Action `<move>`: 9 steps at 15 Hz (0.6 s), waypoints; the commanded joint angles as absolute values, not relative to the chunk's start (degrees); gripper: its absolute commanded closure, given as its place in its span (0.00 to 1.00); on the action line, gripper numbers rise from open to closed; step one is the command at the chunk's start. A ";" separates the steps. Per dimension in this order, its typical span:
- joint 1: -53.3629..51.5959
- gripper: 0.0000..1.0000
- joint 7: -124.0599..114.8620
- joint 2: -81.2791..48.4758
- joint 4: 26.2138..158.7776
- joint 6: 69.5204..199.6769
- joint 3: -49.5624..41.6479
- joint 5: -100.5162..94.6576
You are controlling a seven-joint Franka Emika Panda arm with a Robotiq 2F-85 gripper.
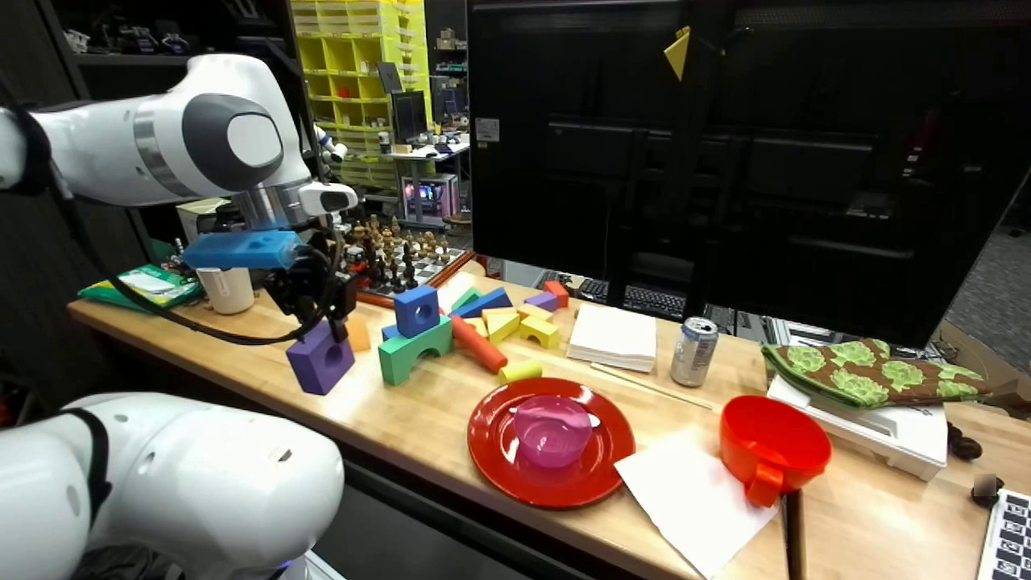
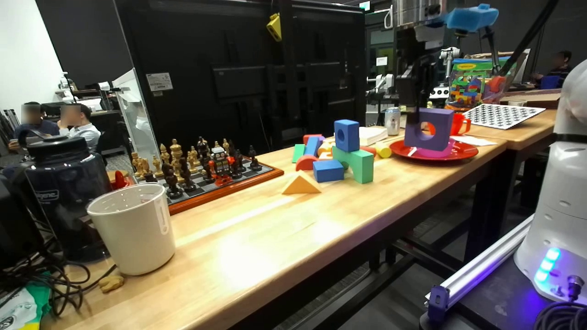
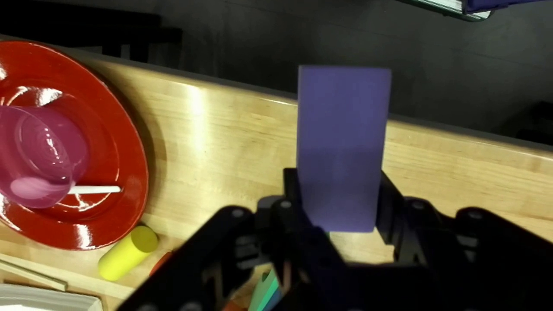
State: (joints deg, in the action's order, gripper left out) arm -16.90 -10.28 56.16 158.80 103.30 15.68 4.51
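With its matte, foam-like surface, the purple block is probably light, a little springy and not slippery; the sound hold is across its thickness, on solid material by the hole (too hard a squeeze might dent it). There the gripper has it, fingers closed against both broad faces, parted only by the block itself. It hangs above the table, near the table's robot-side edge. It looks squarish, sharp-cornered and plain purple, with one round hole through it.

Block in pincer; bowl on plate; chessmen on chessboard; cylinder beside plate.
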 commanded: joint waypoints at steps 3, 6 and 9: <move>-16.29 0.84 -12.82 57.36 158.86 103.52 16.64 6.56; -16.50 0.84 -14.43 56.45 158.28 105.14 17.24 8.78; -16.38 0.84 -16.68 54.20 156.54 109.24 18.88 12.29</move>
